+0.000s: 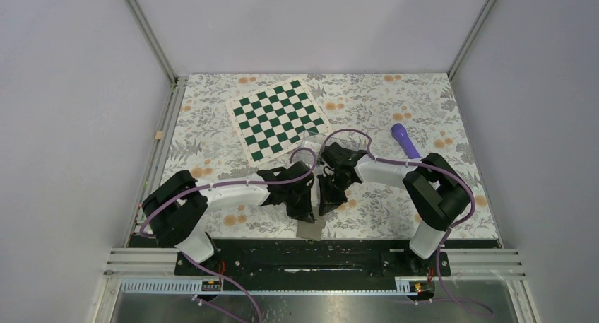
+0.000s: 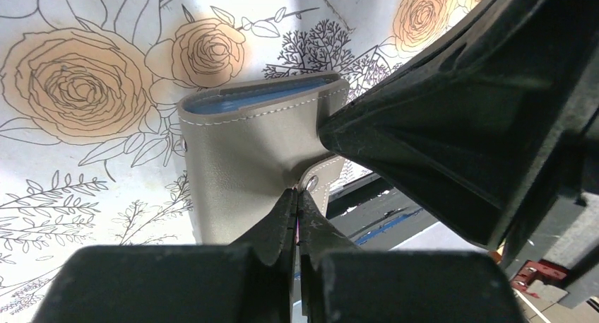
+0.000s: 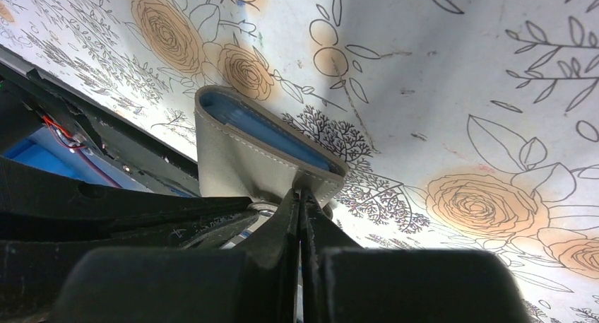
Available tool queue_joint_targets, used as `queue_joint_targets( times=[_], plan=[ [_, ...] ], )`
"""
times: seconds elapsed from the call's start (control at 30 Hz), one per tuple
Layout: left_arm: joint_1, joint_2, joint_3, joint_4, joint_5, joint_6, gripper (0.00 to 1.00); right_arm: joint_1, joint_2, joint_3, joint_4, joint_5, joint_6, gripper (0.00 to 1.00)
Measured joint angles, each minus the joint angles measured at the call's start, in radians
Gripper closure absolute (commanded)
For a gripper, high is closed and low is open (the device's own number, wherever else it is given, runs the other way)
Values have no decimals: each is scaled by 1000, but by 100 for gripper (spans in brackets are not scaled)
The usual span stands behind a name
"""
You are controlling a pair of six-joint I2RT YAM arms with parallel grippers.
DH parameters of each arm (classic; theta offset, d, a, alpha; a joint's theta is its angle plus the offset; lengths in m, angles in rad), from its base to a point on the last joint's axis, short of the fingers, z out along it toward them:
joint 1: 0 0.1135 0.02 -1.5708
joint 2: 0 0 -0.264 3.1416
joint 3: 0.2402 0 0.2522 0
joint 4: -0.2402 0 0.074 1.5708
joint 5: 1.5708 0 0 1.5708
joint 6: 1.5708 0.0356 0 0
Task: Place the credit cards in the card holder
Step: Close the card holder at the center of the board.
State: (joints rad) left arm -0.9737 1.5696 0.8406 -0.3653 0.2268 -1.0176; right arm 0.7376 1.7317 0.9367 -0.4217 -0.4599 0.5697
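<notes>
Left wrist view shows the left claw [image 2: 297, 196] shut at the snap tab [image 2: 311, 184] of the wallet [image 2: 240, 160], the right claw [image 3: 300, 194] shut at its edge; cards unseen, probably inside, so fastening it shut comes next, with the clear holder [image 1: 316, 138] beyond both claws.

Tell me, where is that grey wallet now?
In the top view the wallet sits centred at the near edge of the table, under the left claw and right claw, both closed.
</notes>
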Motion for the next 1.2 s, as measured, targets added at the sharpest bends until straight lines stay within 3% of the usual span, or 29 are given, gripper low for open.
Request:
queue_joint_targets(
  times=[0.8, 1.2],
  plan=[
    [-7, -9, -17, -1, -7, -4, 100, 4, -6, 2, -7, 3, -14, 100],
    [-12, -9, -19, -4, -12, -3, 100, 39, -117, -64, 71, -66, -20, 100]
  ],
)
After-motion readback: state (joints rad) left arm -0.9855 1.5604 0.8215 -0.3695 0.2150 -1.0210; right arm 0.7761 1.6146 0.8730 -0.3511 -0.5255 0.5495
